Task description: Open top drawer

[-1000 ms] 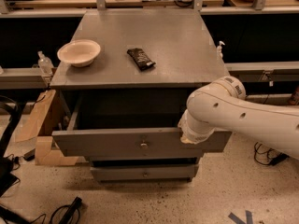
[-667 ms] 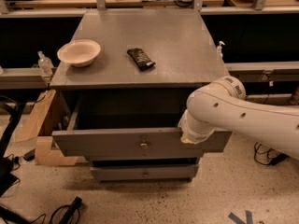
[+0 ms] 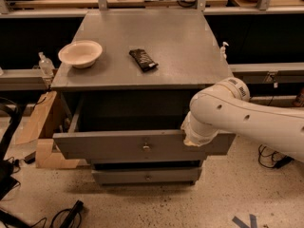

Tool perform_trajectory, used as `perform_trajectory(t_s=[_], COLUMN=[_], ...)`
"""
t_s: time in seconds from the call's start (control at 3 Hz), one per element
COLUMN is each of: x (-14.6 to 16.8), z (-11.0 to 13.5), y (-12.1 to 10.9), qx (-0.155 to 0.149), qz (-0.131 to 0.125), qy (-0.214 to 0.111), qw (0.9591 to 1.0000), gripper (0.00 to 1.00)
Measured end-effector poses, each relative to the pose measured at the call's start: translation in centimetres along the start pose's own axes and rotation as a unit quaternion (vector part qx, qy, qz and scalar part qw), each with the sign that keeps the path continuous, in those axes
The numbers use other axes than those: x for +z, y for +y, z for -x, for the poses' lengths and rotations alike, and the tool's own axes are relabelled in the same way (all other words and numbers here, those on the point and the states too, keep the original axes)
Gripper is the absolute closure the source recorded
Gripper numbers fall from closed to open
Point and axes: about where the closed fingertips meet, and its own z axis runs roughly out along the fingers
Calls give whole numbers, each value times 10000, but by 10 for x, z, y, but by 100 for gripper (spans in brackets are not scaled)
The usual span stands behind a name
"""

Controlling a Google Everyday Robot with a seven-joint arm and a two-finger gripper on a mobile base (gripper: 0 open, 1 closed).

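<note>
Gripper (image 3: 192,137) at top drawer (image 3: 109,146) rim, grip hidden, cannot tell | drawer looks rigid, heavyish | knob (image 3: 146,147) left of gripper, surest hold

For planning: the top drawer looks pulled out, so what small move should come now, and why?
Probably lift the end effector, at the upper right edge of the top drawer, clear: the drawer front already stands well out of the cabinet, so pulling seems done.

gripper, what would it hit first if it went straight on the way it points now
Probably the top drawer itself: the gripper sits at the upper right edge of its front, aimed left and down. Depth there is unclear.
</note>
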Motion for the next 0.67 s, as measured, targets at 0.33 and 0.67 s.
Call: perform_trajectory(t_s=[0.33, 0.67], x=[0, 0], z=[0, 0], y=[0, 0], qx=[0, 0], qz=[0, 0], qy=[0, 0], qw=[10000, 10000], gripper=[59, 34])
